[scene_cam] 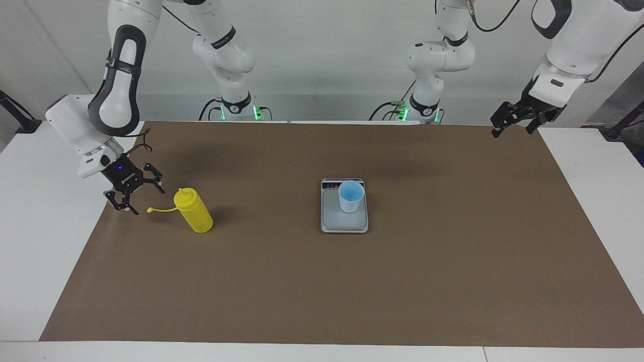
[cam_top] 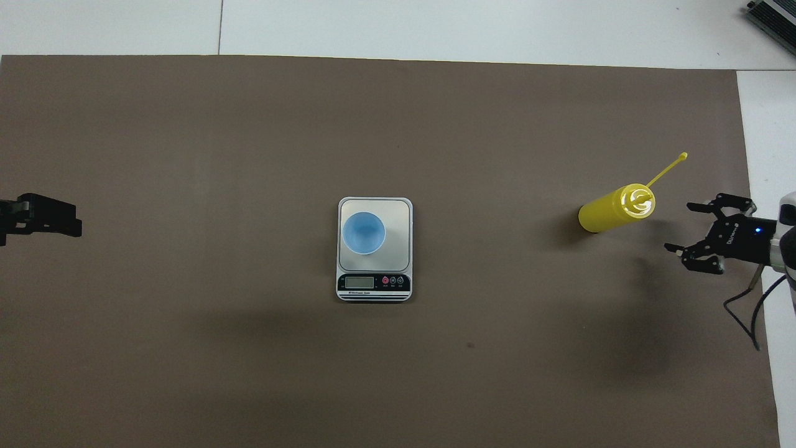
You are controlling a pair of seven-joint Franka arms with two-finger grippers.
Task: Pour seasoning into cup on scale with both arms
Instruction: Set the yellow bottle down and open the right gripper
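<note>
The seasoning, a yellow squeeze bottle, stands upright on the brown mat toward the right arm's end, its thin cap strap sticking out sideways. My right gripper hangs open over the mat's edge beside the bottle, clear of it and of the strap, holding nothing. The light-blue cup stands on the silver scale at the mat's middle. My left gripper waits open and empty over the mat's edge at the left arm's end.
A brown mat covers most of the white table. The scale's dark display strip faces the robots. Both arm bases stand at the table's edge nearest the robots.
</note>
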